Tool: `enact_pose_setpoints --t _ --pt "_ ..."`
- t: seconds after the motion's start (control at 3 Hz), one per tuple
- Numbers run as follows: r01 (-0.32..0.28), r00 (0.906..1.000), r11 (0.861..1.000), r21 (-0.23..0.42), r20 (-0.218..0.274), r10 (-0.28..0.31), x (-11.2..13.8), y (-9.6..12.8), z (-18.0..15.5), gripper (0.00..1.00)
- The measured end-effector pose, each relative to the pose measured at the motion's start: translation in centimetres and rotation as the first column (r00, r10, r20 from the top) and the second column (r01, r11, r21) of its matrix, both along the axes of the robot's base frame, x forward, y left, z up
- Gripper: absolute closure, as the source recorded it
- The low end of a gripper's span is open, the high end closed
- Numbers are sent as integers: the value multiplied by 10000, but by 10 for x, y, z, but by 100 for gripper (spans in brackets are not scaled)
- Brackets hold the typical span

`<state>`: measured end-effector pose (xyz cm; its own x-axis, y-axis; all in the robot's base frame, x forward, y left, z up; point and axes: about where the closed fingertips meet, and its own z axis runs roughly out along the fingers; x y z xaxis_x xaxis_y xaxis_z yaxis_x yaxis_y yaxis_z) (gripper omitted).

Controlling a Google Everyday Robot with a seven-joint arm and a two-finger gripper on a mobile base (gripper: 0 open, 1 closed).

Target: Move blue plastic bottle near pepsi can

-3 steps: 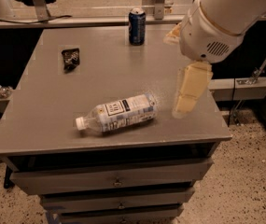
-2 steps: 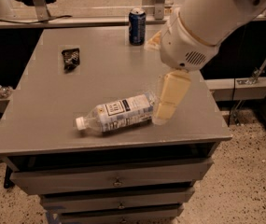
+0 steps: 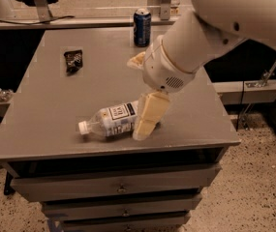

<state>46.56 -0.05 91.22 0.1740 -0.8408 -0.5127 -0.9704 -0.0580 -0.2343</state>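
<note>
The blue plastic bottle (image 3: 109, 122) lies on its side near the front edge of the grey table (image 3: 45, 105), with its white cap pointing left. The pepsi can (image 3: 142, 27) stands upright at the table's far edge, well apart from the bottle. My gripper (image 3: 135, 99) is open and low over the bottle's right end. Its near cream finger (image 3: 149, 116) stands in front of the bottle's base and hides it. The other finger (image 3: 136, 61) shows behind the wrist. I cannot tell whether a finger touches the bottle.
A small black crumpled wrapper (image 3: 73, 61) lies on the left of the table. Drawers (image 3: 120, 187) sit under the table top. A rail and clutter run along the far side behind the can.
My arm has swung left and down toward the bottle. The near finger, formerly to the right of the bottle, now covers its right end. The bottle and can have not moved.
</note>
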Motion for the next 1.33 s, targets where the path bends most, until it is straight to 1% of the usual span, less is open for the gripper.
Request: enact_pose_setpoints --t 0.33,0.67,1.0,1.33 --pt "27 10000 10000 77 -40 -27 12 5 -23 0" --pt "96 9999 10000 -22 -119 -97 20 5 -42 0" --pt "297 9992 9994 -188 -261 -302 27 3 -62 16" --pt "554 9977 9980 -300 -374 -566 30 0 -74 38"
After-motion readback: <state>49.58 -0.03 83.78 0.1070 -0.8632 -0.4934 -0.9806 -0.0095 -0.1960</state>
